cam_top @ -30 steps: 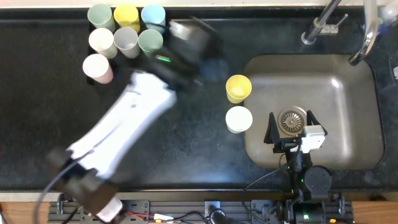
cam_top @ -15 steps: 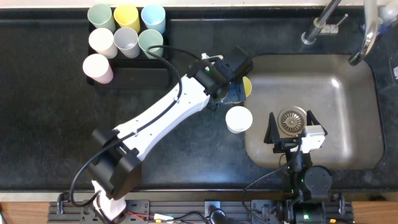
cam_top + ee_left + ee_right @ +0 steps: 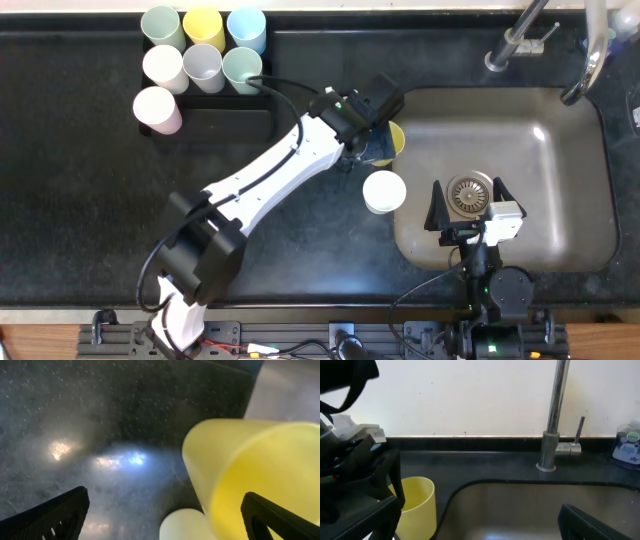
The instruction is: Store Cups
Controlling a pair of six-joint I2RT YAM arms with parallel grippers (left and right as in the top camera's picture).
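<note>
A yellow cup stands upright on the black counter at the sink's left edge, with a white cup just in front of it. My left gripper hovers over the yellow cup, open, and the cup sits toward one finger with the white cup below. Several pastel cups stand in a black tray at the back left, and a pink cup stands at the tray's left end. My right gripper rests open above the sink and looks toward the back wall.
The steel sink takes up the right side, with a faucet behind it and a soap bottle at the far right. The drain lies under my right gripper. Black counter spreads left of the arm.
My left arm has swung from beside the cup tray across to the yellow cup at the sink's edge. The right arm and the cups have kept still.
</note>
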